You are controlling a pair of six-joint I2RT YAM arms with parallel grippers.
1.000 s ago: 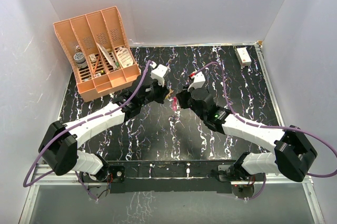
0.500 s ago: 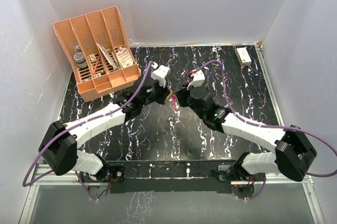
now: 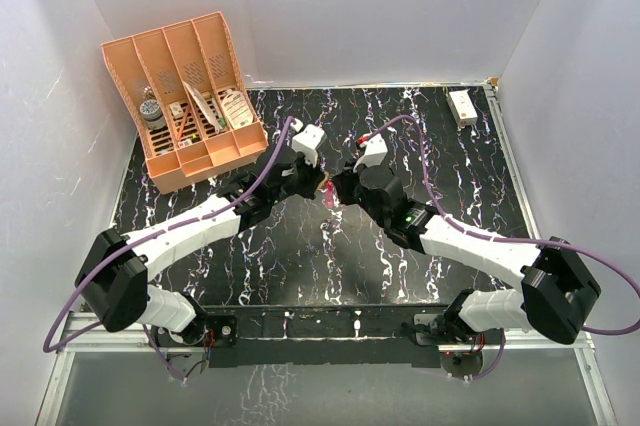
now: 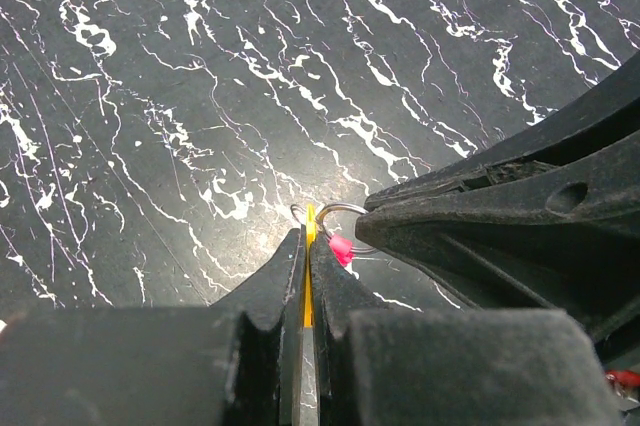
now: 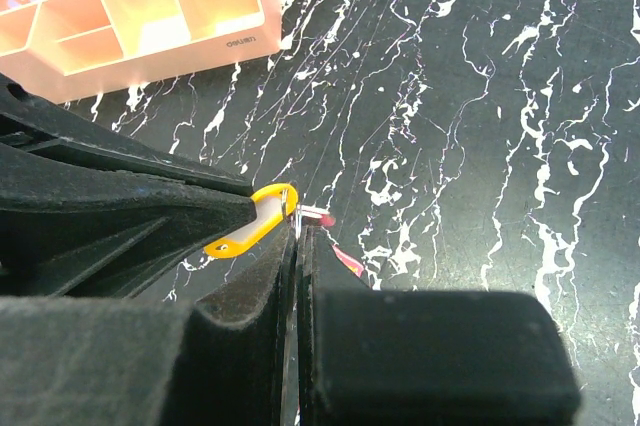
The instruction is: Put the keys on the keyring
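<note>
Your 2 arms meet above the middle of the black marbled counter (image 3: pixel 250 266), tool tips almost nose to nose, and both task items are up there in the air between them rather than lying on the surface.

The left tool (image 4: pixel 306 256) is pressed together on the yellow key (image 4: pixel 310 221), gripping it edge-on by the blade so the head pokes out past the tips. That leaves the hole end free, which is the part that has to meet the ring.

The right tool (image 5: pixel 298 246) is pinched shut on the keyring (image 4: pixel 341 249). Its metal ring (image 4: pixel 350 211) sticks out just beyond the tips, with the pink strap (image 5: pixel 345 260) dangling below. Holding it close to the ring keeps the wire steady and presents it sideways to the key.

From the right wrist view the key's head sits right against the ring at the tool tips. From the left wrist view its thin edge crosses the ring's near arc. I cannot tell whether the key is threaded on or only touching.

My read is that you are at the threading step, with little margin: both parts are tiny, and a small twist could slide the key off the wire.

The orange desk organiser (image 3: pixel 205 161) stands well apart at the far left and plays no part
</note>
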